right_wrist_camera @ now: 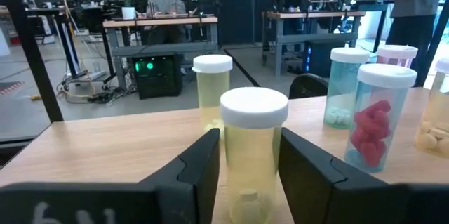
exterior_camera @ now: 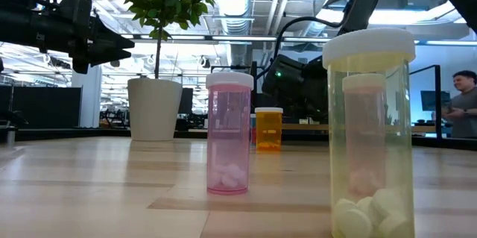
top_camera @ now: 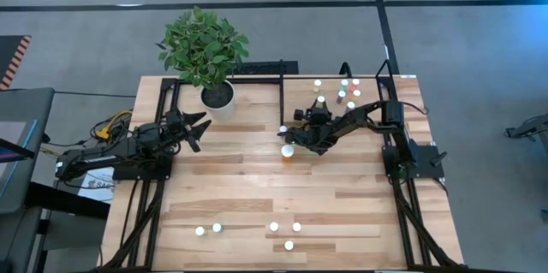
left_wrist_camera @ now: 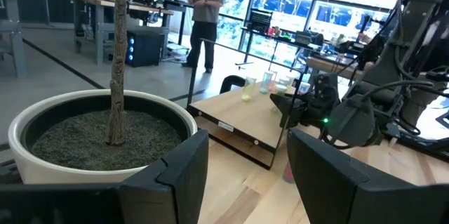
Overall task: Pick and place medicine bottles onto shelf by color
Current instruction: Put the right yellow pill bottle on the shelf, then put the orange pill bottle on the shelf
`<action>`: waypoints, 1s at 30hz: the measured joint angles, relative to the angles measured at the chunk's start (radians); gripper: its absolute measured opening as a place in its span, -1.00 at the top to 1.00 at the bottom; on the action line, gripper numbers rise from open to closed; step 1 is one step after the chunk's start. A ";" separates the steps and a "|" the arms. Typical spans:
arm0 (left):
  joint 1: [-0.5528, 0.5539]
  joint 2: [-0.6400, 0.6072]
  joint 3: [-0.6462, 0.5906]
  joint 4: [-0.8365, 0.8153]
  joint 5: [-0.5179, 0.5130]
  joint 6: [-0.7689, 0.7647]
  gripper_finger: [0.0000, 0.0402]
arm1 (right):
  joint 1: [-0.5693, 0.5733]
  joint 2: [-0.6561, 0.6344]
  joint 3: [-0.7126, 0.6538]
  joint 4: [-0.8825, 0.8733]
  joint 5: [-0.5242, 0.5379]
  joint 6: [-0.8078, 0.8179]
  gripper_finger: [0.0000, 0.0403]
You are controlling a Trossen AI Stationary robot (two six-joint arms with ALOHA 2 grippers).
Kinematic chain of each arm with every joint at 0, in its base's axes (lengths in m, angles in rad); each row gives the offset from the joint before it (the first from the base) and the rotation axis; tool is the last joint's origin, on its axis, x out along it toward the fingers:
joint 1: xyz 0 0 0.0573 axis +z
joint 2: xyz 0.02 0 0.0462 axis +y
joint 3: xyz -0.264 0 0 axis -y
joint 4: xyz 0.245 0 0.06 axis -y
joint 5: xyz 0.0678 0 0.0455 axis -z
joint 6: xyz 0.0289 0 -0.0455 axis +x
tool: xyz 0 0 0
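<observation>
The right gripper [right_wrist_camera: 249, 164] brackets an upright yellowish bottle [right_wrist_camera: 252, 150], cap up, on the shelf [right_wrist_camera: 105, 147]; whether it pinches is unclear. The left gripper [left_wrist_camera: 245, 171], fingers spread and empty, waits by the pot [left_wrist_camera: 42, 157].

On the shelf [top_camera: 295, 93] your right tool [right_wrist_camera: 247, 155] has a yellowish bottle [right_wrist_camera: 251, 143] between its fingers, with more bottles [right_wrist_camera: 377, 115] packed near beside and beyond it. The plant pot [top_camera: 218, 97] blocks your left tool [top_camera: 195, 127] just ahead. The middle of the surface [top_camera: 248, 183] lies open to you.
</observation>
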 joint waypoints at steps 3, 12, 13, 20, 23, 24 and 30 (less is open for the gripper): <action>0.000 0.000 0.000 0.000 0.000 0.000 0.10 | 0.004 0.000 0.000 0.000 0.000 0.000 0.18; 0.000 0.000 0.000 0.000 0.000 0.000 0.10 | 0.006 0.000 0.000 0.000 0.001 -0.010 -0.04; 0.000 0.000 0.000 0.000 0.000 0.000 0.10 | 0.005 -0.001 0.000 0.000 0.002 -0.011 -0.09; 0.000 0.000 0.000 0.000 0.000 0.000 0.10 | 0.005 -0.003 0.000 -0.008 0.002 -0.010 -0.29; 0.000 0.000 0.000 0.000 0.000 0.000 0.10 | 0.006 -0.044 -0.001 -0.031 0.006 -0.010 -0.29; 0.000 0.000 0.000 0.000 0.000 0.000 0.10 | 0.006 -0.062 0.000 -0.046 0.006 -0.009 -0.29; 0.000 0.000 0.000 0.000 0.000 0.000 0.10 | 0.010 -0.190 -0.001 -0.183 -0.050 0.024 -0.29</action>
